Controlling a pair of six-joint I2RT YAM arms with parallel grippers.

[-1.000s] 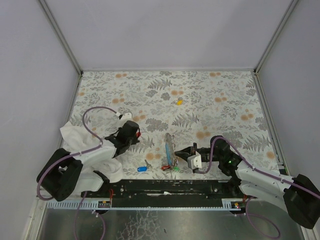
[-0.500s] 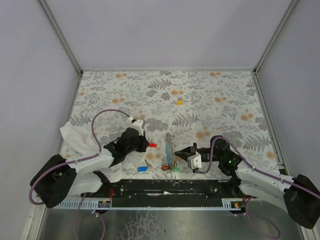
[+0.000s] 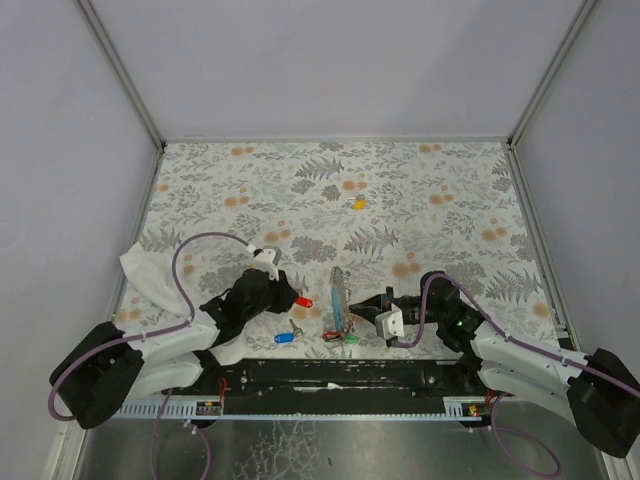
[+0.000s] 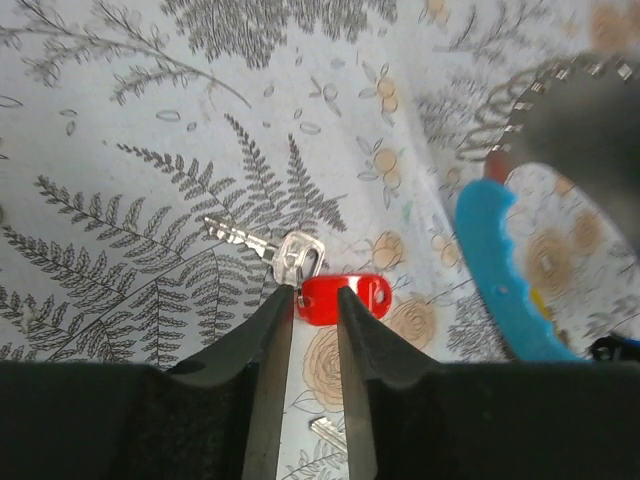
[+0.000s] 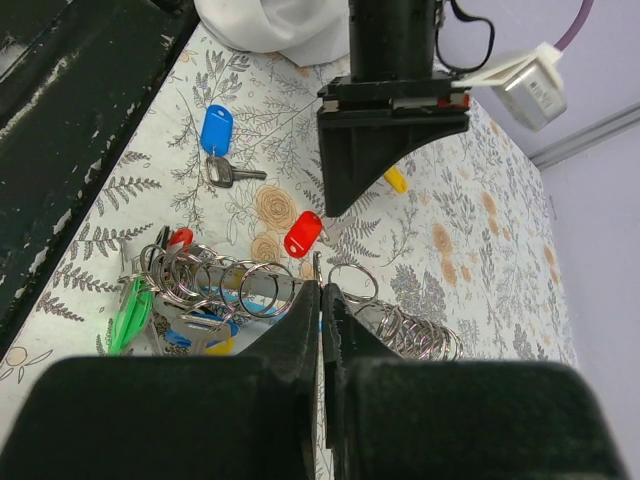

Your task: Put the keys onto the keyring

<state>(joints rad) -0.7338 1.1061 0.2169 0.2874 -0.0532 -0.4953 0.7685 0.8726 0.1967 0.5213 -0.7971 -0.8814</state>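
Observation:
My left gripper (image 3: 293,299) is opening at a red-headed key (image 3: 305,301), just left of the keyring's grey coil (image 3: 338,292). In the left wrist view the jaws (image 4: 312,296) are parted at the red head (image 4: 345,299), and the metal blade (image 4: 245,239) points left. My right gripper (image 3: 363,306) is shut on a thin metal ring of the keyring (image 5: 318,266), beside several more rings (image 5: 222,285) and a cluster of coloured keys (image 3: 341,336). A blue key (image 3: 285,337) lies near the front edge. A yellow key (image 3: 358,204) lies far back.
A white cloth (image 3: 148,276) lies bunched at the left under the left arm's cable. A black rail (image 3: 330,378) runs along the table's front edge. In the right wrist view the left gripper (image 5: 385,140) hangs close over the red key (image 5: 303,232), with the blue key (image 5: 215,130) to its left.
My left gripper has swung right and nearer with the red key, from beside the cloth to just left of the coil. The right arm has not moved.

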